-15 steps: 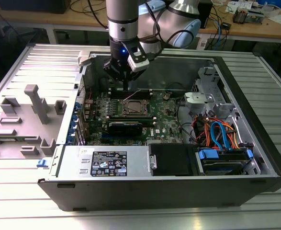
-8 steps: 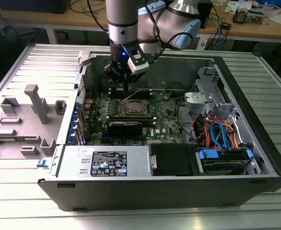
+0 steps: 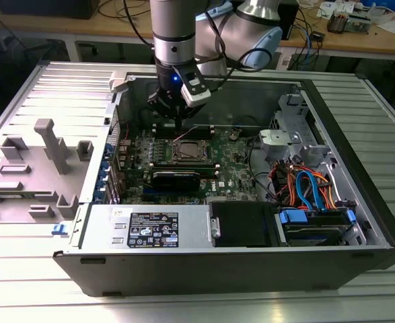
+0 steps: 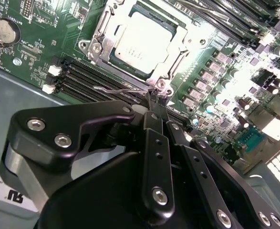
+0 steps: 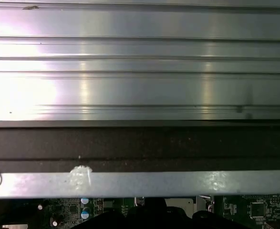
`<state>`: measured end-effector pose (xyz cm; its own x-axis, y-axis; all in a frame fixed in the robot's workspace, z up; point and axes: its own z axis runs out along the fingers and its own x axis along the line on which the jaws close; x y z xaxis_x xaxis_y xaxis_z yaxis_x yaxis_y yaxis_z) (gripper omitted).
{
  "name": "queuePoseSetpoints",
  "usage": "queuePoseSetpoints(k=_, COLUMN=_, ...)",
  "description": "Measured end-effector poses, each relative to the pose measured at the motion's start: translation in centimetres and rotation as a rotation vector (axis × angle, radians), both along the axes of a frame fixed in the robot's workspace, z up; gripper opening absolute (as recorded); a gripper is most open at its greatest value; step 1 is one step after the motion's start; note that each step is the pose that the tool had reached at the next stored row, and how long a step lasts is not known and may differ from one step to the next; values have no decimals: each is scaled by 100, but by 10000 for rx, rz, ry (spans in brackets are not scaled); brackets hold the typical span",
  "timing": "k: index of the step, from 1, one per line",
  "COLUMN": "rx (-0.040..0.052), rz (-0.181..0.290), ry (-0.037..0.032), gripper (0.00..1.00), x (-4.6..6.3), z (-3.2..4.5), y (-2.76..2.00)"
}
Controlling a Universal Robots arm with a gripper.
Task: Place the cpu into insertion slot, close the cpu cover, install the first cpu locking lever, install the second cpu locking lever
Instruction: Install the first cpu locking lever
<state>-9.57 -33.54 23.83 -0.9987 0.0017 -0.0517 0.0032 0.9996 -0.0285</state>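
Holds the tool [image 4: 155,98] pressed together at the raised locking lever [image 4: 118,89], beside the cpu cover [image 4: 100,34] shut over the seated cpu [image 4: 142,38], likely to bear on it

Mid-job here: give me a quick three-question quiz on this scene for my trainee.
1. True or false: the flat silver-grey square cpu lies framed by the closed thin silver cpu cover.
2. The black gripper is nearest: A round coin battery, B thin silver wire lever, C black drive box?
3. On which side of the exterior view are the blue and orange cables?
Key: 1 true; 2 B; 3 the exterior view's right.
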Motion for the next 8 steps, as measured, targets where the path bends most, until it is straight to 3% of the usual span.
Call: queuePoseSetpoints(k=8, rx=-23, rz=-12, ry=-8, gripper=11, x=52, z=-47, y=3)
